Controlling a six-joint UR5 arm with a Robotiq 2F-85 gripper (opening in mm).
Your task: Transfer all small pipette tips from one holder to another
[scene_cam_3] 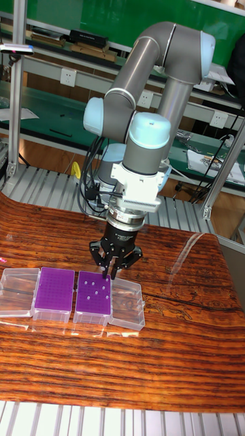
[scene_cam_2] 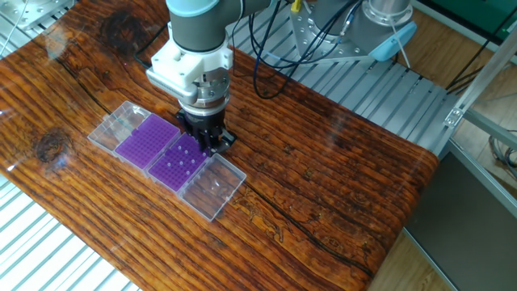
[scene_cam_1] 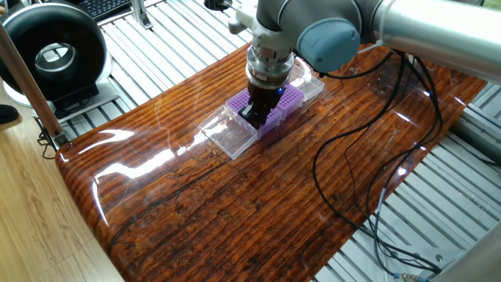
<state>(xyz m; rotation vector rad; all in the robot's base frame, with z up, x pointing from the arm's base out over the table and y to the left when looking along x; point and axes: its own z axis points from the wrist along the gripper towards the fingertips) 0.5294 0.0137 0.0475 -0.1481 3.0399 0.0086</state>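
Jaws of gripper [scene_cam_3: 112, 270] hide their gap above rack [scene_cam_3: 92, 298].

One fixed cam is looking down across the desk [scene_cam_1: 235, 204] from a corner; the other is facing it from the opp. side, closer. Tall cam is sitting low, front-on. All three are sharing the racks [scene_cam_2: 166, 153].

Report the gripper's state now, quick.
Gripper: fingers drawn close over the rectangular purple rack with white tips; whether they hold a tip cannot be told.
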